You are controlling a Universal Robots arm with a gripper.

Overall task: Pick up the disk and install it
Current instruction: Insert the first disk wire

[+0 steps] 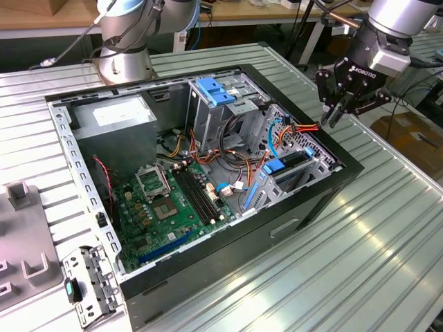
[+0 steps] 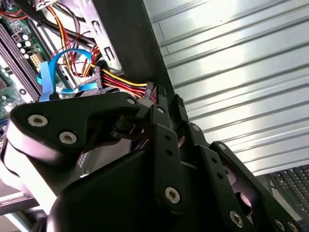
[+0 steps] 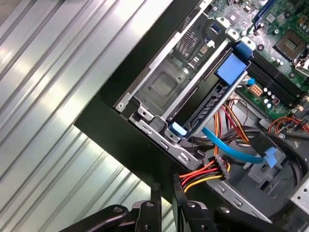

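While the gripper [image 1: 332, 117] hangs at two o'clock of the open computer case [image 1: 346, 173] in the exterior view, fingers slightly apart, we see the disk [image 1: 280, 167] seated in its drive bay at the case's four o'clock. We note a ribbed metal table [image 1: 387, 235] beneath and a wooden workbench [image 1: 41, 21] behind.

loads of room on the exterior view's right: open ribbed table [image 1: 387, 228] runs right up to the case [image 1: 304, 211] wall. inside it's tighter. the cable bundle [image 1: 304, 128] sprawls just beside the drive bay [image 1: 316, 166] where the disk [image 1: 280, 166] sits, and the tall cage [image 1: 208, 111] blocks the far middle. over the motherboard [image 1: 173, 200] it's open from above. the gripper [image 1: 334, 116] hangs above the case's right rim, near those cables.
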